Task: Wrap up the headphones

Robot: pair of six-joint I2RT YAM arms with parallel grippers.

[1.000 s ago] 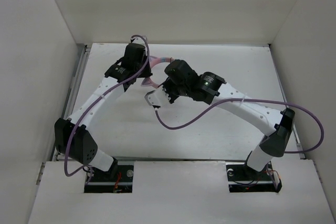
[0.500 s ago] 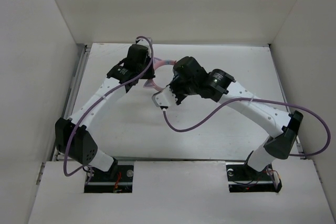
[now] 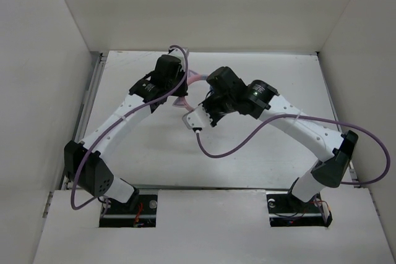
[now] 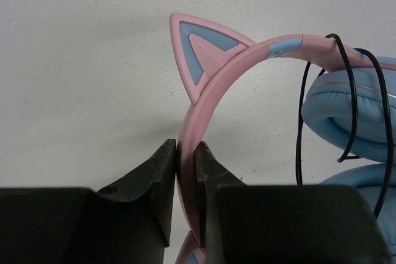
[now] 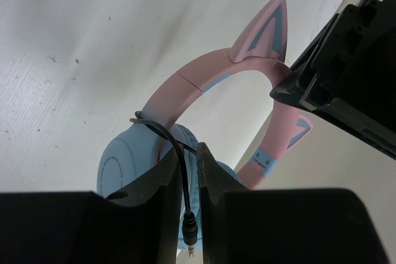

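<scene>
The headphones have a pink headband [image 4: 213,81] with a cat ear [image 4: 201,47], light blue ear cups [image 4: 346,112] and a thin black cable [image 4: 301,134]. My left gripper [image 4: 185,171] is shut on the headband and holds it on edge above the table. My right gripper [image 5: 187,174] is shut on the black cable [image 5: 183,171] just above its plug [image 5: 191,236], close against an ear cup [image 5: 124,162]. The cable loops over the headband [image 5: 185,85]. In the top view only a bit of the pink band [image 3: 194,76] shows between the two wrists.
White walls enclose the white table [image 3: 278,85] on three sides. Thick purple robot cables [image 3: 229,146] hang from both arms over the table's middle. The left gripper's black body [image 5: 346,72] is close to the right gripper, at the right edge of the right wrist view.
Both wrists have shifted a little to the right with the headphones between them. The right arm's purple cable loop has swung right.
</scene>
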